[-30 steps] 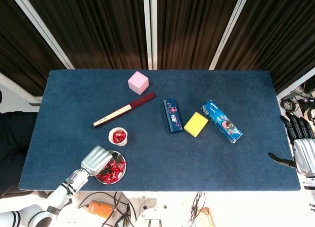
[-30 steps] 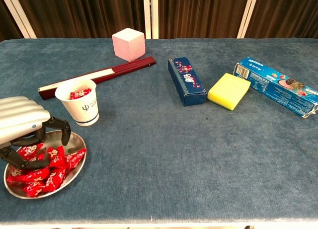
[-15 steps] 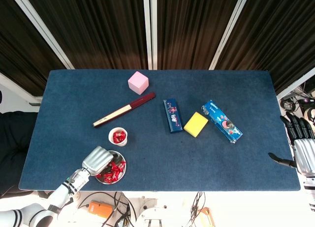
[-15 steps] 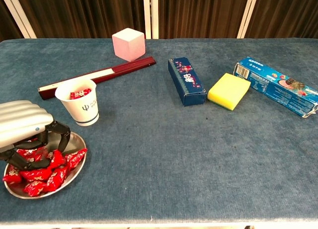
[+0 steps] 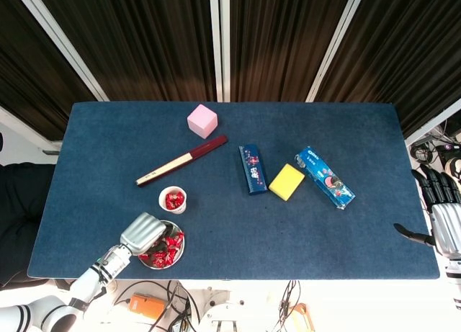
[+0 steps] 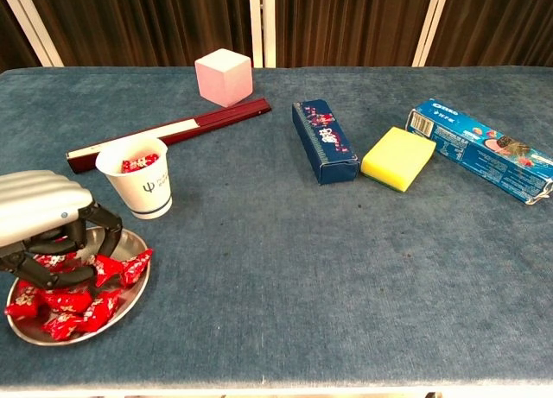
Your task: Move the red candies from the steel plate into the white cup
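- Since a second ago my left hand [image 6: 39, 221] has curled its dark fingers [image 6: 82, 243] tighter into the red wrapped candies [image 6: 73, 290] on the round steel plate [image 6: 130, 299], and the pile has shifted under them
- Whether a candy is actually gripped I cannot tell
- That plate sits at the worktop's near left corner; the white paper cup [image 6: 135, 177] stands just behind it, some red candies already inside
- My right hand [image 5: 441, 217] hangs off the right edge, fingers apart, holding nothing
- Further back lie a dark red closed fan [image 6: 164, 135], a pink cube [image 6: 224, 76], a navy box [image 6: 324, 141], a yellow sponge [image 6: 397, 158] and a blue biscuit packet [image 6: 479, 148]
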Available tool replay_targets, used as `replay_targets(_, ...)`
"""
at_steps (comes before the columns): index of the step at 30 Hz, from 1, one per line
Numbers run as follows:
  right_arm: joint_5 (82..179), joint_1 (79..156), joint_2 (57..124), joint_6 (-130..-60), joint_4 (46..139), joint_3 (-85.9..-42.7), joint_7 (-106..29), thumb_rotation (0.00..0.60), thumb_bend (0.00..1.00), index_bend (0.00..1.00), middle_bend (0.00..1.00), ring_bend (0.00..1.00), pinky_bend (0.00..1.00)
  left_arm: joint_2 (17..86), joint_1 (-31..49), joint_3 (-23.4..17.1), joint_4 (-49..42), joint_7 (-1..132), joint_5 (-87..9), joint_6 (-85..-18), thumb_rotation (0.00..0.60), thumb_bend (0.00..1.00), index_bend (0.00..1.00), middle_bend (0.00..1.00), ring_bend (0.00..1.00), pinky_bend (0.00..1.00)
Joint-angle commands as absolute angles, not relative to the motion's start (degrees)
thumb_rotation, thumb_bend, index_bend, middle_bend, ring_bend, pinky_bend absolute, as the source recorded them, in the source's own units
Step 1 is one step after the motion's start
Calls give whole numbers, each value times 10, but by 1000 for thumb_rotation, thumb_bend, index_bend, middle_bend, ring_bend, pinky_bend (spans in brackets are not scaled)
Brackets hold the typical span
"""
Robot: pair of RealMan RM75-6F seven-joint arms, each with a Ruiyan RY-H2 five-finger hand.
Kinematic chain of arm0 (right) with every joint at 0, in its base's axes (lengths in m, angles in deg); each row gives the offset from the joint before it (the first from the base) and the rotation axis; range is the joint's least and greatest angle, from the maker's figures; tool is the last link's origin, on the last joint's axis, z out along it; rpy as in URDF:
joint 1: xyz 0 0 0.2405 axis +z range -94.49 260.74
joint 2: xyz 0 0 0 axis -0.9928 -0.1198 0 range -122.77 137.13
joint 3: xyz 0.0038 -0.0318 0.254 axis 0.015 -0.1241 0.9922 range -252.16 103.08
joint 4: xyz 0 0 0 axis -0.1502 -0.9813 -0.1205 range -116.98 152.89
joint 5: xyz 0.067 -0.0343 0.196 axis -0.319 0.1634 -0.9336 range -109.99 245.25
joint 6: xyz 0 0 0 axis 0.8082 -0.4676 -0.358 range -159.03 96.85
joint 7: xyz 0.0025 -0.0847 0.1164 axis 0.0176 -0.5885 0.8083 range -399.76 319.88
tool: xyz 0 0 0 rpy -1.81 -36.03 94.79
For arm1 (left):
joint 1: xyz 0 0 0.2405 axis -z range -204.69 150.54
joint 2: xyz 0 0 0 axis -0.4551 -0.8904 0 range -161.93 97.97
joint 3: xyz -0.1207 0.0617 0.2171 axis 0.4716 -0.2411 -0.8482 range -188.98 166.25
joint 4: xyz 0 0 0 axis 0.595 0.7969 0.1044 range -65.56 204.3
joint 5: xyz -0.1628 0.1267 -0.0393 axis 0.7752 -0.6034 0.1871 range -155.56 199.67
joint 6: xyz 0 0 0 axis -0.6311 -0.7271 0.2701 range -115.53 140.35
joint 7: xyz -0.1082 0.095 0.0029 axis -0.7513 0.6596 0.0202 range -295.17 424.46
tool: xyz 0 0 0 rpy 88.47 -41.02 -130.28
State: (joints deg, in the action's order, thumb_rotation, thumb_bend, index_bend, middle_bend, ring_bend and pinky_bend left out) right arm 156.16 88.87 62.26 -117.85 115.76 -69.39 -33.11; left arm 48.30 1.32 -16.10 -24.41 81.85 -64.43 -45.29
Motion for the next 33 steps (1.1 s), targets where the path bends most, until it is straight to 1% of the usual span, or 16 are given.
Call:
replay_targets(1,1562,888,622,-1180,1157,-694,-330,600,161,0,14,0,25,466,12,-148,-261,788,-649,-472,600,381,573,960,922,835)
replay_targets(7,1564,887,622,-1184,1156,-694,-328,600,161,0,13,0,25,436,14,-109,-290,732,-647,-513,600,383,573,960,922,835)
replay_targets(11,1563,887,623,-1181,1154,-694,-327,600,160,0,13,0,25,430,18,-80,-300,717,-635,-529,600,382,573,960,922,835)
replay_targets(13,1562,887,623,-1181,1153,-694,-326,600,161,0,13,0,25,428,23,-70,-302,718,-626,-529,600,383,573,960,922,835)
replay_targets(17,1560,887,624,-1180,1151,-694,-324,600,161,0,14,0,25,432,39,-54,-300,728,-599,-506,600,376,573,960,922,835)
replay_targets(20,1558,887,625,-1178,1149,-694,-322,600,161,0,13,0,25,442,51,-47,-291,741,-575,-486,600,372,570,960,922,835)
replay_targets(24,1555,888,626,-1174,1147,-693,-321,600,161,0,14,0,25,454,57,-45,-279,770,-546,-475,600,357,532,960,922,835)
replay_targets(25,1554,888,626,-1174,1147,-693,-321,600,160,0,14,0,25,456,57,-45,-279,777,-541,-476,600,348,520,960,922,835)
replay_targets(27,1553,888,625,-1174,1147,-693,-321,600,160,0,13,0,25,458,54,-46,-280,787,-532,-482,600,317,456,960,922,835)
replay_targets(30,1553,889,624,-1173,1148,-692,-322,600,161,0,13,0,25,453,46,-52,-286,792,-531,-494,600,298,380,960,921,835)
replay_targets(33,1555,890,624,-1173,1149,-692,-323,600,161,0,14,0,25,442,32,-59,-294,789,-545,-517,600,291,366,960,921,835)
